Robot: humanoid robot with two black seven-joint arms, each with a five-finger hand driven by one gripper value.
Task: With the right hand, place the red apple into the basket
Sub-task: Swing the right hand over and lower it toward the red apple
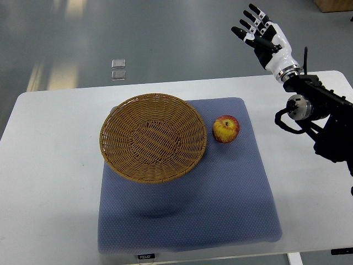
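While the fingers (249, 22) of the right hand (263, 34) stand spread and hold nothing, raised beyond the bench's (49, 165) far edge, the red apple (226, 128) rests untouched on the blue mat (220, 204), just beside the wicker basket (153, 137). Risk noted: the round fruit could roll off toward the mat's edge if the descending palm nudges it sideways. Left arm is absent from view; the right forearm is cut off at the picture's edge.

Apple (226, 128) just right of basket (153, 138) (both on mat (220, 204)).
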